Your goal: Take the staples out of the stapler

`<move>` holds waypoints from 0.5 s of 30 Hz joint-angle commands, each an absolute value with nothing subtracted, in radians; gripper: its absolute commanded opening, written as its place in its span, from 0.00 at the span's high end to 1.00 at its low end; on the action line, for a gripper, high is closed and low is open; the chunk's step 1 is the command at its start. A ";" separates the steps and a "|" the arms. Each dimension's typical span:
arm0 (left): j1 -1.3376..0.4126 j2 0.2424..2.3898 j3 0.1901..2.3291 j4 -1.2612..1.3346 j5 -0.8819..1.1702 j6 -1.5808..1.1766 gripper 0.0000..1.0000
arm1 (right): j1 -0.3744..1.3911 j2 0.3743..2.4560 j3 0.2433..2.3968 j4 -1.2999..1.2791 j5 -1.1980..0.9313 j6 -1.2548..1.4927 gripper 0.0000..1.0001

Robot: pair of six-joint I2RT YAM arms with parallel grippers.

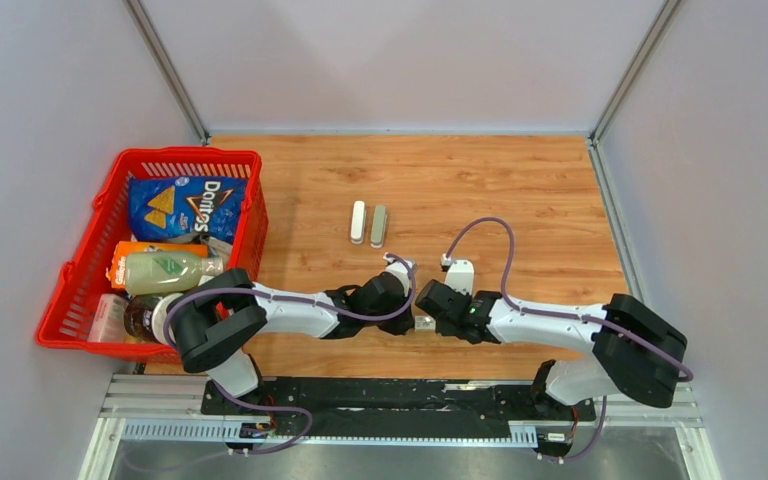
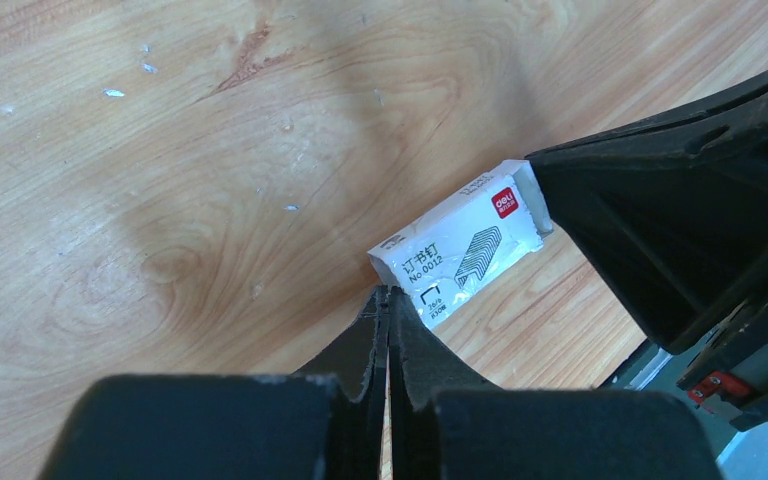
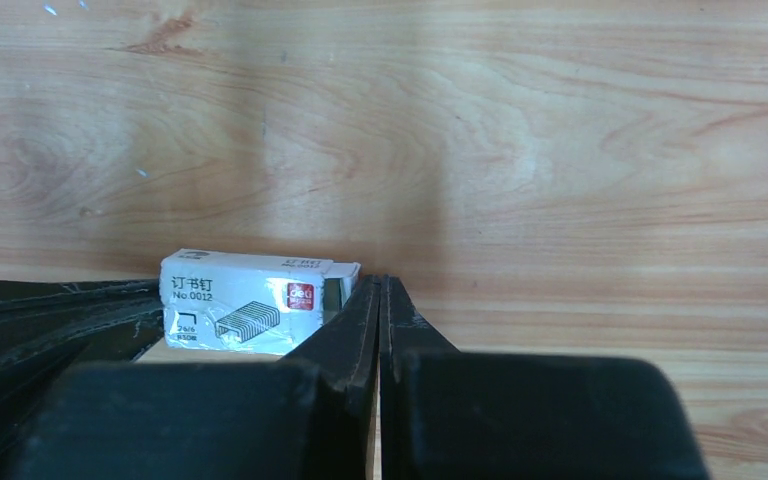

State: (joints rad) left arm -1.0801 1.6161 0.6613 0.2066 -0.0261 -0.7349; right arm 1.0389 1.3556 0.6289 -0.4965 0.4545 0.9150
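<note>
Two tools meet at the near middle of the surface [image 1: 520,190]; the left tool [image 2: 385,300] and right tool [image 3: 381,292] are each pinched closed on nothing, tips against a small white staple box [image 3: 245,303]; the stapler [image 1: 358,222], seemingly a white and a grey piece side by side, lies well beyond them; I see no staples out, so unloading looks unstarted; a red basket [image 1: 190,153] of groceries stands left; plain grey walls enclose the wood.
</note>
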 commanded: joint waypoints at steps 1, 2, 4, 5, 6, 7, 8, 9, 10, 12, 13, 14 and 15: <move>-1.089 1.652 0.661 0.138 -0.028 -0.712 1.00 | 1.035 1.379 0.635 -0.413 0.431 0.904 1.00; -1.089 1.657 0.663 0.137 -0.026 -0.710 1.00 | 1.037 1.385 0.635 -0.404 0.426 0.894 1.00; -1.089 1.664 0.663 0.138 -0.026 -0.709 1.00 | 1.040 1.400 0.635 -0.385 0.407 0.885 1.00; -1.089 1.667 0.664 0.141 -0.025 -0.709 1.00 | 1.040 1.408 0.635 -0.376 0.399 0.884 1.00; -1.089 1.672 0.663 0.143 -0.023 -0.710 1.00 | 1.042 1.414 0.635 -0.371 0.393 0.881 1.00; -1.089 1.675 0.664 0.144 -0.021 -0.712 1.00 | 1.043 1.417 0.635 -0.367 0.388 0.881 1.00; -1.089 1.680 0.663 0.149 -0.020 -0.712 1.00 | 1.046 1.420 0.635 -0.359 0.381 0.882 1.00; -1.089 1.681 0.664 0.150 -0.020 -0.712 1.00 | 1.049 1.422 0.635 -0.354 0.374 0.879 1.00; -1.089 1.684 0.663 0.153 -0.017 -0.713 1.00 | 1.051 1.425 0.637 -0.347 0.367 0.880 1.00; -1.089 1.687 0.666 0.156 -0.017 -0.713 1.00 | 1.052 1.420 0.637 -0.331 0.350 0.881 1.00; -1.089 1.687 0.666 0.156 -0.017 -0.713 1.00 | 1.054 1.419 0.638 -0.327 0.345 0.881 1.00; -1.089 1.687 0.667 0.156 -0.017 -0.713 1.00 | 1.054 1.417 0.638 -0.325 0.341 0.881 1.00; -1.089 1.687 0.667 0.156 -0.017 -0.713 1.00 | 1.055 1.414 0.641 -0.325 0.339 0.881 1.00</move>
